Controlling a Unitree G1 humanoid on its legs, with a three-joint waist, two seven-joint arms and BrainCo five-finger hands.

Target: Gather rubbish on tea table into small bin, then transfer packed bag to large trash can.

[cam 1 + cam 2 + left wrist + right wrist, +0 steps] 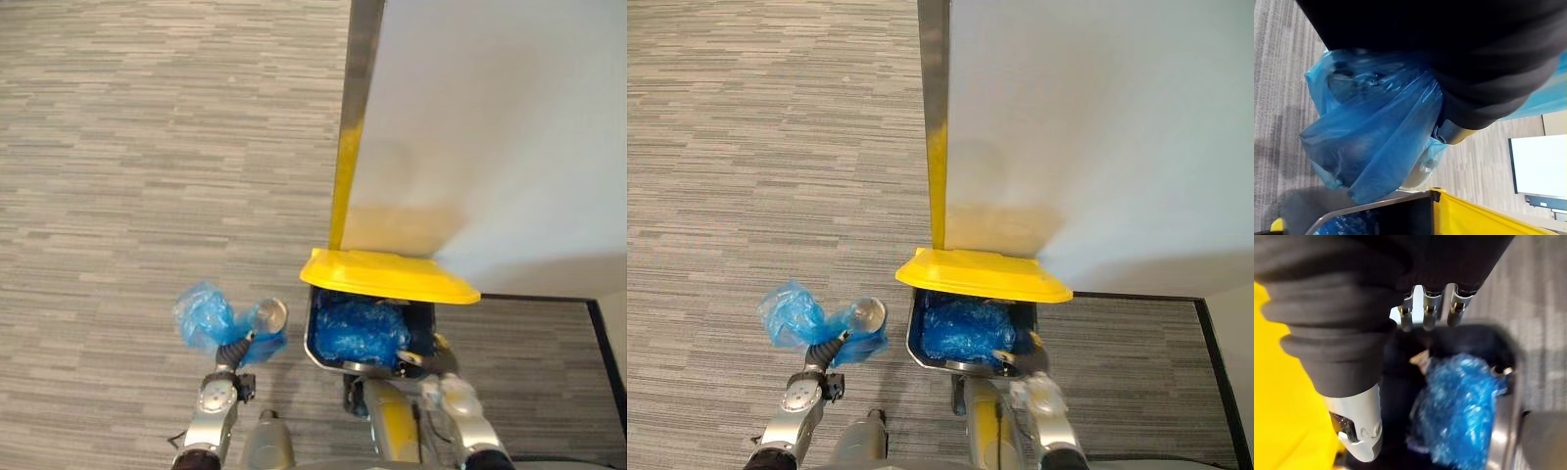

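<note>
A packed blue plastic bag [201,318] hangs above the carpet, just left of the large trash can [312,343]. My left hand [235,351] is shut on the bag's bunched neck [1400,122]; a pale round thing [271,313] shows against the bag beside the hand. The can's yellow lid [387,274] stands raised at the back, and a crumpled blue bag lies inside. My right hand [1342,308] is at the can's near right rim, its fingers [1425,313] straight over the crumpled bag, holding nothing.
A pale wall panel [490,127] with a metal post [348,147], yellow lower down, rises right behind the can. Grey striped carpet [147,147] spreads to the left. A black strip [602,343] runs along the floor at the right.
</note>
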